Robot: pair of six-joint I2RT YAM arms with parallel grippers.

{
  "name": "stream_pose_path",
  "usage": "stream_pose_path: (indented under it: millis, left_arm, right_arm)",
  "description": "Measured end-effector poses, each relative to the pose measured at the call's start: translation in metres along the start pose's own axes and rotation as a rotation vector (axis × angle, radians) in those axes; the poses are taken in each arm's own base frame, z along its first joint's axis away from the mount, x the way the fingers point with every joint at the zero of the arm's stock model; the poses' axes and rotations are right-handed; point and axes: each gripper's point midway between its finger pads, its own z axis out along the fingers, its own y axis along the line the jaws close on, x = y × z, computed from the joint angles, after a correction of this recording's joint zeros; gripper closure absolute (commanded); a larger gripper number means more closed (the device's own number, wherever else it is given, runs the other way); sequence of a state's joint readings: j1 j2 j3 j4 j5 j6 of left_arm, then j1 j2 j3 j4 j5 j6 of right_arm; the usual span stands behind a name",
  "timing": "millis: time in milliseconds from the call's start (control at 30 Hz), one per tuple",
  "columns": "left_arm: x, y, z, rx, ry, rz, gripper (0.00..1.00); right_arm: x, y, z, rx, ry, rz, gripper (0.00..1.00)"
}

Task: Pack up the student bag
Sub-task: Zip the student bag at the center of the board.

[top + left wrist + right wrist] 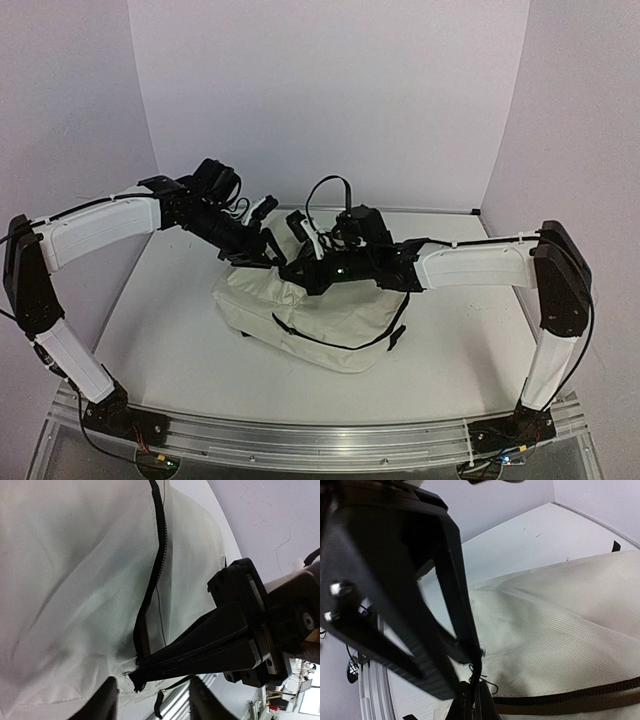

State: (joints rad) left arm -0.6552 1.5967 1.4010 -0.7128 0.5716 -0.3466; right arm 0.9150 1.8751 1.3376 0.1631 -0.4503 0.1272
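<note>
**Limp cloth, firm zipper: hold the trim, not the fabric**

The left gripper [155, 692] hangs over the bag's far edge with its fingers apart, clamped on nothing. The student bag [320, 315] lies slumped flat at the middle of the table [180, 330], between the two arms. Its cream cloth wrinkles and sags, so it is probably light and limp, and likely to bunch or slide when tugged. A pinch of bare fabric would likely lift only a fold. The black zipper [159, 555] looks like the stiffer, surer hold. The right gripper [472, 700] has its fingers pressed together on the zipper's end, just beside the left fingertips.
</note>
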Motion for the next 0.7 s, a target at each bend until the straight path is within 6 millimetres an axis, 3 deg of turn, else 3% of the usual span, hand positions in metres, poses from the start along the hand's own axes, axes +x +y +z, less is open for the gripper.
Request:
stream_pose_path:
  millis: [167,233,400,633,700]
  left_arm:
    - [0.001,0.009,0.001,-0.031,-0.031,0.014,0.27]
    - [0.01,0.019,0.003,-0.063,-0.029,0.01,0.25]
    - [0.025,0.042,0.011,-0.143,-0.016,-0.008,0.25]
    - [0.021,0.046,0.017,-0.236,-0.043,0.044,0.25]
    - [0.02,0.047,0.024,-0.266,-0.036,0.071,0.3]
  right_arm:
    - [0.009,-0.012,-0.004,0.079,-0.016,0.056,1.0]
    - [0.007,-0.016,-0.01,0.111,-0.035,0.082,1.0]
    - [-0.001,-0.018,-0.016,0.141,-0.079,0.134,1.0]
    - [-0.002,-0.017,-0.016,0.138,-0.095,0.173,1.0]
    - [-0.003,-0.017,-0.016,0.136,-0.1,0.177,1.0]
